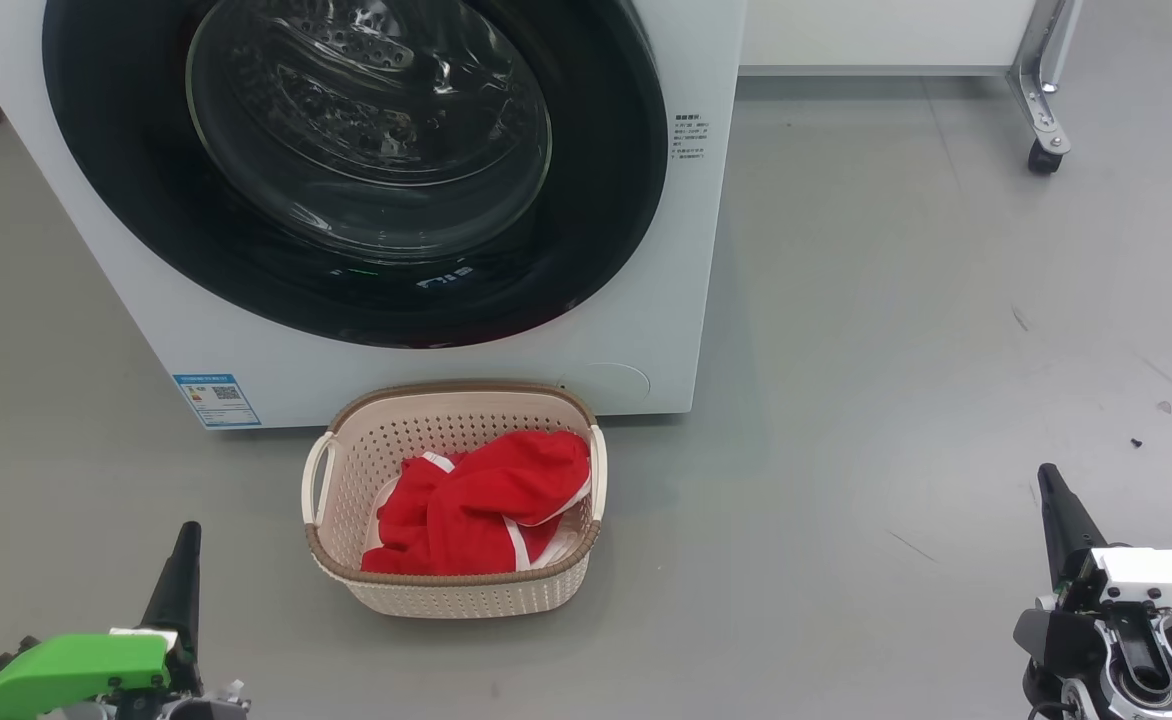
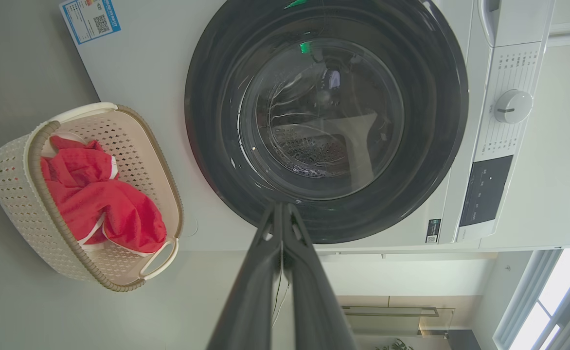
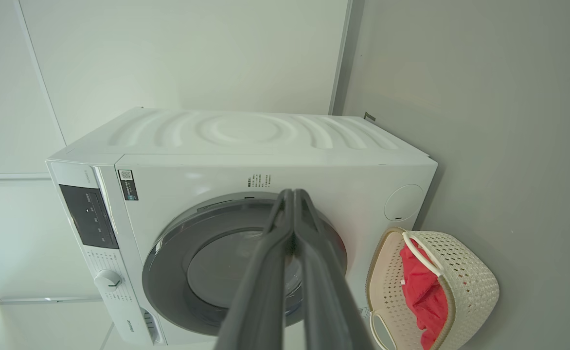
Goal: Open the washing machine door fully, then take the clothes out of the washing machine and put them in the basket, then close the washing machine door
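Note:
The white washing machine (image 1: 646, 330) stands ahead with its black-rimmed glass door (image 1: 366, 130) shut flat against its front; the steel drum shows through the glass. On the floor just in front of it sits the cream basket (image 1: 346, 450), holding the red clothes (image 1: 486, 505) with white trim. My left gripper (image 1: 186, 535) is shut and empty at the lower left, well back from the basket. Shut and empty too, my right gripper (image 1: 1048, 478) sits at the lower right. The left wrist view has the door (image 2: 324, 121), basket (image 2: 17, 194) and clothes (image 2: 100, 199) beyond the closed left gripper (image 2: 281, 206).
Grey floor spreads to the right of the machine. A white cabinet on a metal caster leg (image 1: 1044, 110) stands at the back right. The machine's control panel and dial (image 2: 511, 106) lie beside the door. A blue label (image 1: 216, 400) marks the machine's lower front corner.

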